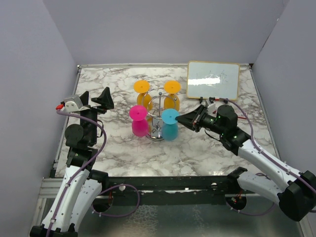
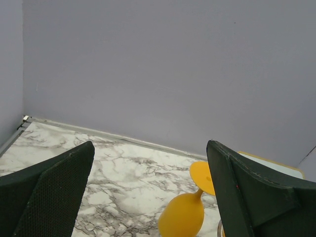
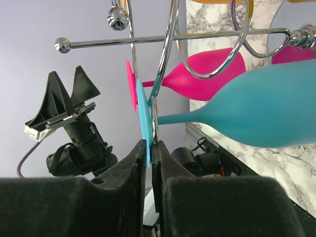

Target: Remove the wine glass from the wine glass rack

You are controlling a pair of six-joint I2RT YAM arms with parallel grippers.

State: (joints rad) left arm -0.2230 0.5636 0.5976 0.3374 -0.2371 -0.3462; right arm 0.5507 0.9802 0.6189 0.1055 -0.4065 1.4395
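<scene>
Over at the left side of the table [image 1: 113, 153], my left jaws stand spread wide with nothing between them. They hover well apart from the wine glass rack [image 1: 159, 106], parked there, I judge, to leave the other arm room. That wrist's view shows only one orange glass [image 2: 182, 215] far beyond my fingertips [image 2: 54, 197].

At mid-table the rack carries four glasses hung bowl-down by their feet. Two are orange at the far side, the pink glass [image 1: 139, 123] is near left, and the teal wine glass [image 1: 171, 126] is near right. Hanging that way, a foot has to slide outward along its wire arm to come free.

From the right, my right jaws reach in level with the teal foot. They are closed to a thin slit, and I judge they pinch that foot's rim. The foot lies against the chrome wire, so the glass is gripped but not yet off its hook.
</scene>
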